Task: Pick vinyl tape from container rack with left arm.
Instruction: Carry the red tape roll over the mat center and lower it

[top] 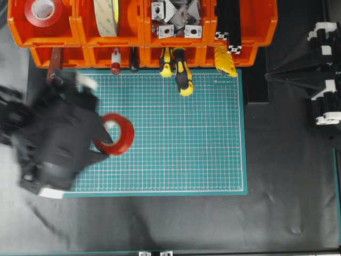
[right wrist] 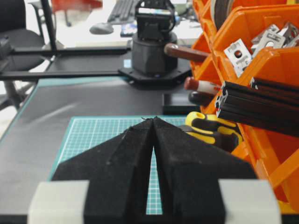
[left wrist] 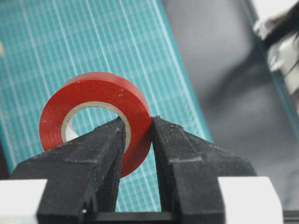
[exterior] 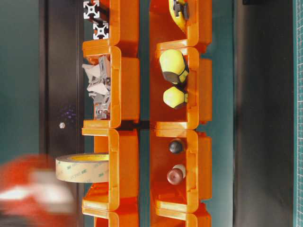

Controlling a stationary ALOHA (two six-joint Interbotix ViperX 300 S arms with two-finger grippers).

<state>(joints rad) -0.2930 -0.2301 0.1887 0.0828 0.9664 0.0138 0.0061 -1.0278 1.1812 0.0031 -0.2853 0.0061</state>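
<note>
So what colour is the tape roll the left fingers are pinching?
Glossy red vinyl tape with a pale inner core, clearest in the left wrist view.

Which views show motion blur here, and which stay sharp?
Overhead: the left arm is smeared, while the container rack and cutting mat are crisp. Table-level: a red-and-white blur fills the bottom left corner; the beige tape roll is sharp. Left wrist: the vinyl tape and fingers are sharp, the background soft. Right wrist: the right gripper is sharp, without blur.
</note>
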